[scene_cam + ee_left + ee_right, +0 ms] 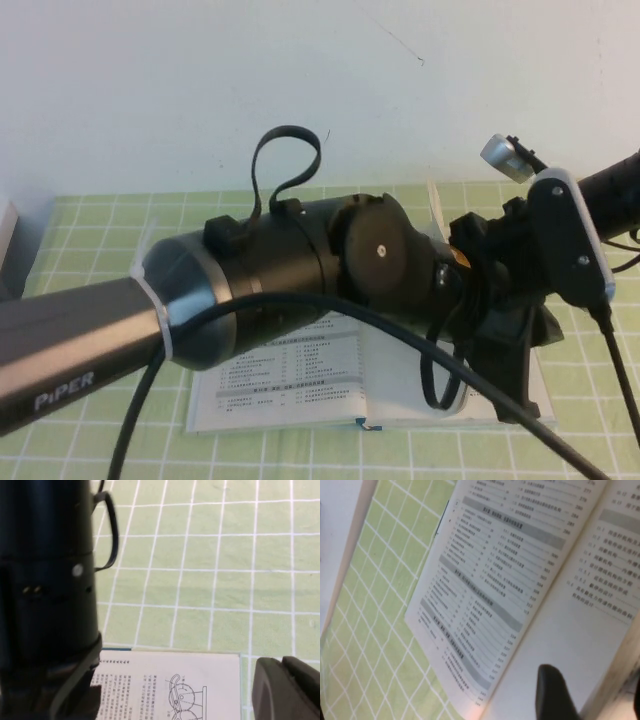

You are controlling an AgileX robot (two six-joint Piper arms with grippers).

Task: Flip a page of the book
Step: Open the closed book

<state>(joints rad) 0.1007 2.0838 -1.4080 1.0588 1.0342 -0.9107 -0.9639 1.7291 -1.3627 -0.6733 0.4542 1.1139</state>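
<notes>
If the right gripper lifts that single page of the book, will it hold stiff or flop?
Likely floppy: the page standing by the right gripper looks thin and curls. The open book lies flat on the checked cloth and looks thick, so it probably stays put. The left gripper hovers at its edge.

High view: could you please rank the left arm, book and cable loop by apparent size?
Left arm, enlarged by nearness.
Book, mostly hidden.
Cable loop.
Right tool open above book; left tool at its edge.

occluded: much of book [300, 385] behind left arm [300, 270] | print perhaps blurred
</notes>
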